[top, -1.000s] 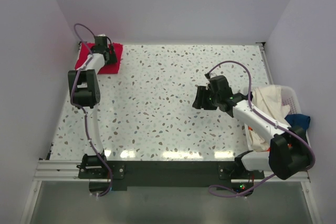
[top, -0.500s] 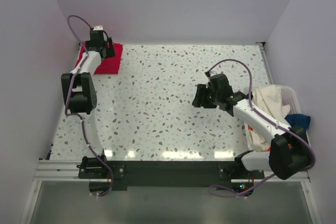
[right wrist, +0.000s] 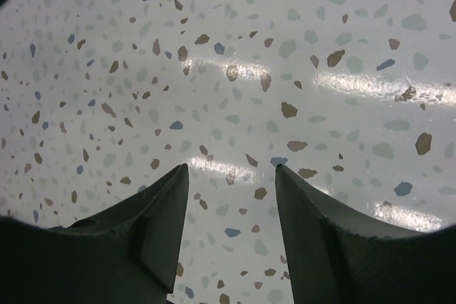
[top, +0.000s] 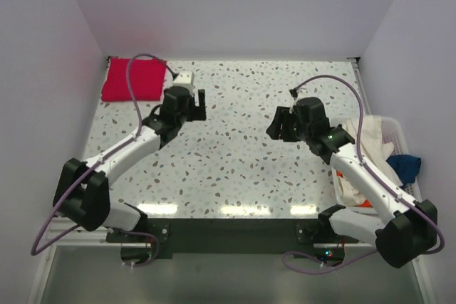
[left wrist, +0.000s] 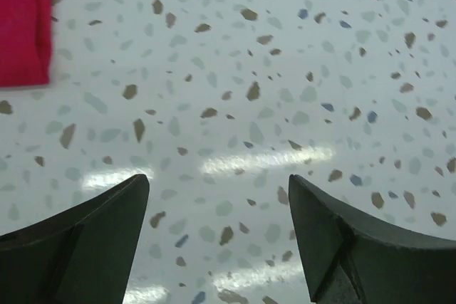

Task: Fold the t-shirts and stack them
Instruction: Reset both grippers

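While left tool (top: 201, 105) and right tool (top: 275, 124) gaped empty above surface (top: 235, 158): red t-shirt (top: 132, 80) lay folded, far-left corner. Risk: cream t-shirt (top: 367, 144) heaped with others in basket (top: 397, 127); grab could drag several out.

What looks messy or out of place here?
The cream-white shirt spills crumpled over the rim of the white basket on the right side, a dark blue shirt bunched beside it. The red shirt lies neatly folded.

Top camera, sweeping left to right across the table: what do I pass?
red shirt → left gripper → right gripper → cream shirt → blue shirt
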Available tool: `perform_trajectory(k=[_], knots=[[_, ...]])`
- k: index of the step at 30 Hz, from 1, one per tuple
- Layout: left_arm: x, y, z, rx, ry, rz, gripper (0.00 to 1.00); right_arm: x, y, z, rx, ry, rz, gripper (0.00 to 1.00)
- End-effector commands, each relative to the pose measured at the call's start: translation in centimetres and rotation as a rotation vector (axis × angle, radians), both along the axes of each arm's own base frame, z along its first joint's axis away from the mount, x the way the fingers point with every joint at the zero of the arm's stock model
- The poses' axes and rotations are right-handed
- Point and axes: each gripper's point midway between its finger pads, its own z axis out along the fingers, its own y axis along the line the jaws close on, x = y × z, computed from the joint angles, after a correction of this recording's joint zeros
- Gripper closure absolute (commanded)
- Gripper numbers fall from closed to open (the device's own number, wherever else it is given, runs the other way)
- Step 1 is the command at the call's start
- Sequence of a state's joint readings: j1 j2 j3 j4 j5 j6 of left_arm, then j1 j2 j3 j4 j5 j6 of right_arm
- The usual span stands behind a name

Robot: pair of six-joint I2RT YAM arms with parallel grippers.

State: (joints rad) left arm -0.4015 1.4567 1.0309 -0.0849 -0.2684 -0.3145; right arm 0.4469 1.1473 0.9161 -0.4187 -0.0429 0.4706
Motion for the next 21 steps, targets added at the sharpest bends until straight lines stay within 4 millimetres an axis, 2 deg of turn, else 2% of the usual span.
perform_trajectory(k=[1,2,3,4,6,10,17,18,21], knots=[[-4.6,-4.0,-0.9,-0.061,-0.03,-0.041,0.16,-0.7,-1.4,2.0,-0.027,-0.055,-0.036,0.44],[-5.8,-4.7,-0.5,-0.081,-0.041,-0.059,0.16,-0.8,-1.8,2.1,-0.036,-0.063,-0.047,0.44],[-7.6,-6.6,-0.9,-0.09,-0.03,-0.117,0.16,-1.1,-1.9,1.8,-0.041,-0.063,-0.042,0.44],[-8.7,-7.5,-1.2,-0.12,-0.037,-0.141,0.16,-1.4,-2.2,2.4,-0.037,-0.087,-0.041,0.44],[-11.3,-9.9,-1.8,-0.116,-0.02,-0.214,0.16,-1.8,-2.8,2.1,-0.046,-0.093,-0.063,0.44],[-13.6,-11.8,-1.6,-0.158,-0.011,-0.294,0.16,-2.1,-3.5,2.3,-0.044,-0.112,-0.095,0.43],[-14.5,-13.1,1.9,-0.216,-0.061,-0.396,0.15,-1.9,-4.0,2.3,-0.049,-0.11,-0.136,0.44],[-15.0,-13.1,1.3,-0.202,-0.028,-0.418,0.15,-1.8,-4.0,2.3,-0.049,-0.112,-0.139,0.45],[-15.3,-13.6,2.4,-0.215,-0.032,-0.447,0.15,-1.7,-4.3,2.5,-0.058,-0.116,-0.155,0.45]])
